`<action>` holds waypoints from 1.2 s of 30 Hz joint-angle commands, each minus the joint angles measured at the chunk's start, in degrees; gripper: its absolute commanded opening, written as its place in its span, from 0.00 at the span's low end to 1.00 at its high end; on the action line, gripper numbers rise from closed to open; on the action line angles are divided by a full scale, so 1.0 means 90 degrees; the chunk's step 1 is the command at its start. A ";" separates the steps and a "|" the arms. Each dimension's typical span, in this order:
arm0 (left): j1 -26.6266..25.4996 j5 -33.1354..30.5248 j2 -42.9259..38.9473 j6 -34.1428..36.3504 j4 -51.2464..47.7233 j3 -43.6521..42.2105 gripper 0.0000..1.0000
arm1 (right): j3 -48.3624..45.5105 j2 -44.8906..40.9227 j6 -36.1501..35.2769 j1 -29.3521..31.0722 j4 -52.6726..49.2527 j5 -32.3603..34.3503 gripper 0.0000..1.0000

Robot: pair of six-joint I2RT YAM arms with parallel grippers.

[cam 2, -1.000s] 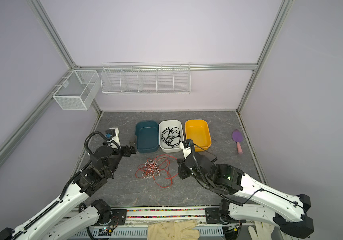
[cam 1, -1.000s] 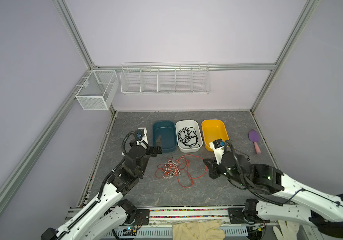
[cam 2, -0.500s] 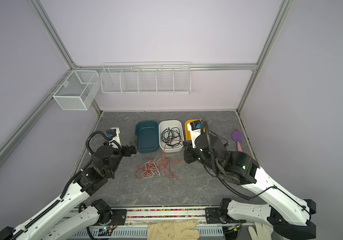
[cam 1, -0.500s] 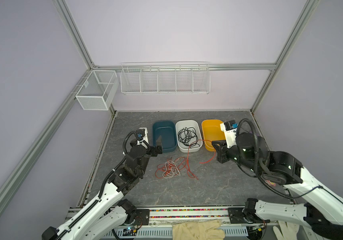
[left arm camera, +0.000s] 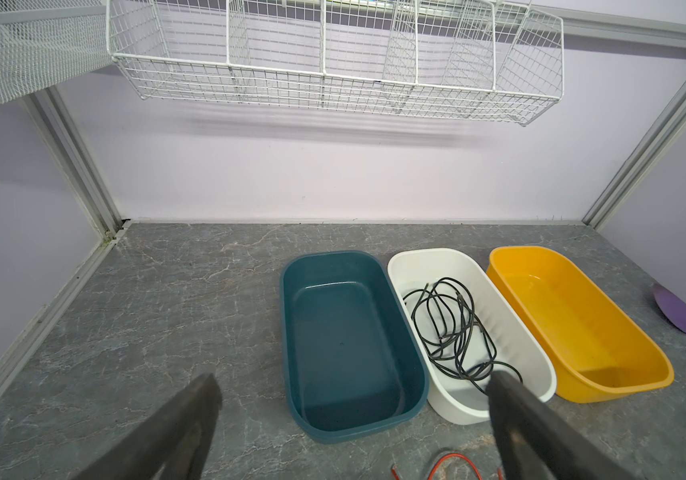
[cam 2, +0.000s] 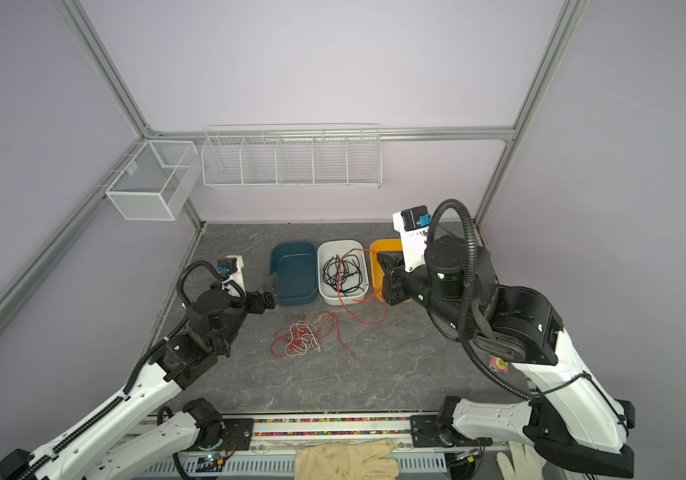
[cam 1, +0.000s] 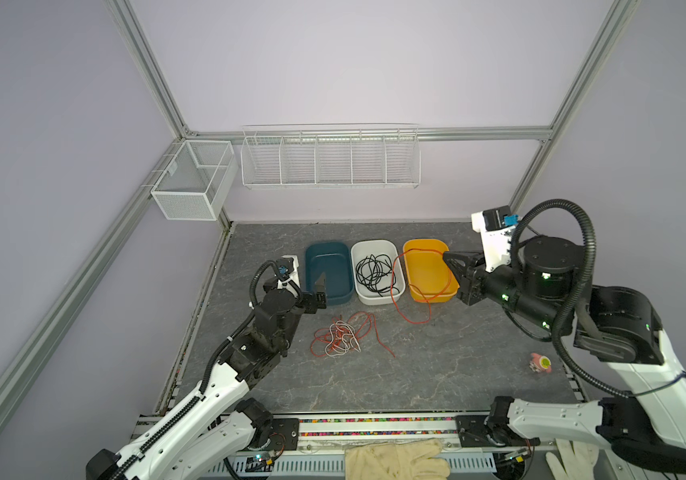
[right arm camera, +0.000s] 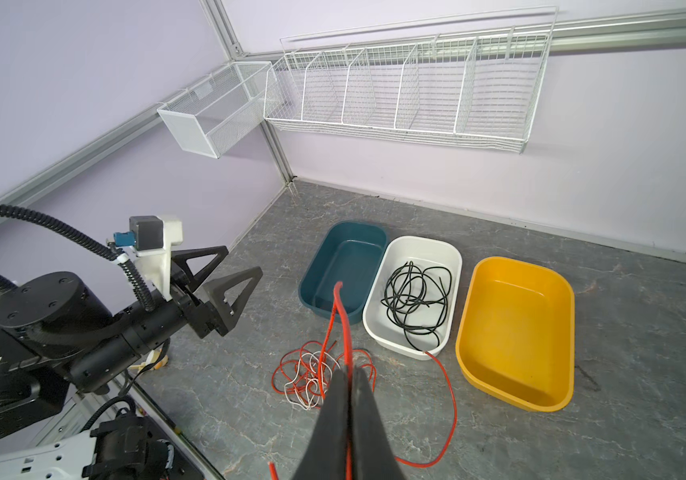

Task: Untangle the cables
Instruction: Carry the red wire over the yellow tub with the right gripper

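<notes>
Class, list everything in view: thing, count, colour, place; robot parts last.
teal tub: one, teal, row's left
white tub: one, white, row's middle
yellow tub: one, yellow, row's right
black cable: one coil, black, in white tub
red cable: one, red, hanging from right tool
cable tangle: one, red and white, table centre
spatula: one, purple, table's right
pink object: one, pink, front right
wire rack: one, white, hung at back
mesh basket: one, white, hung at left
gloves: two, pale, front edge
left tool: one, black, open, by teal tub
right tool: one, black, shut on red cable
</notes>
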 commanded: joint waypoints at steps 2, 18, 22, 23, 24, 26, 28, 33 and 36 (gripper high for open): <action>0.0020 0.0080 0.0021 0.0082 -0.0090 0.0113 0.99 | 0.0173 0.0104 -0.0482 -0.0300 -0.0172 0.0344 0.06; 0.0020 0.0081 0.0051 0.0078 -0.0088 0.0119 0.99 | 0.0115 0.0944 -0.0465 -0.3214 0.0475 -0.1462 0.06; 0.0020 0.0091 0.0037 0.0081 -0.0100 0.0121 0.99 | -0.0052 0.1154 -0.0276 -0.4011 0.0705 -0.2052 0.06; 0.0020 0.0091 0.0022 0.0079 -0.0100 0.0114 0.99 | -0.0120 0.1206 -0.0187 -0.4198 0.0787 -0.2280 0.06; 0.0020 0.0082 0.0019 0.0081 -0.0100 0.0107 0.99 | -0.0188 0.1240 -0.0115 -0.4324 0.0879 -0.2450 0.06; 0.0020 0.0080 0.0020 0.0079 -0.0090 0.0103 0.99 | -0.0347 0.1321 0.0026 -0.4534 0.1163 -0.2764 0.06; 0.0020 0.0097 0.0039 0.0081 -0.0090 0.0113 0.99 | -0.0364 0.1432 0.0090 -0.4644 0.1261 -0.2784 0.06; 0.0020 0.0125 0.0082 0.0083 -0.0100 0.0116 0.99 | -0.0612 0.1623 0.0251 -0.4833 0.1714 -0.2510 0.06; 0.0020 0.0149 0.0082 0.0079 -0.0100 0.0132 0.99 | -0.0968 0.1716 0.0335 -0.4900 0.2104 -0.2133 0.06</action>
